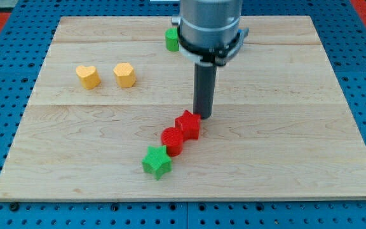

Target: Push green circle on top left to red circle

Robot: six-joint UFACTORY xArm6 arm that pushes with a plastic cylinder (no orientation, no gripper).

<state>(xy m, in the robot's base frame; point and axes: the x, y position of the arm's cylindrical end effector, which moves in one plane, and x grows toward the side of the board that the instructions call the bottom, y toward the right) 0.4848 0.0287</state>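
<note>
One wide wooden board (284, 159) fills most of the view and rests on a blue pegboard surface (5, 216). Above it, the grey body of the arm (210, 25) comes down from the view's top and narrows into a dark rod. My tip (203, 116) is set on the board just above and to the right of a red star-shaped block (188, 124); whether the two actually touch cannot be made out. Nothing is gripped or clamped, since the rod has no jaws and can only push.

Six small blocks are seen. The red star is pressed against a red circle (172, 140) at its lower left, and a green star (157, 161) lies just below and left of that circle, so that the three form a slanting line. Two yellow blocks sit well apart from these toward the view's upper left: a heart-shaped one (88, 76) and, just beside it, a roughly hexagonal one (124, 74).

The green circle (171, 39) is found near the board's top edge, partly hidden behind the arm's body. It shows as a short, bright green cylinder, far from the red circle.
</note>
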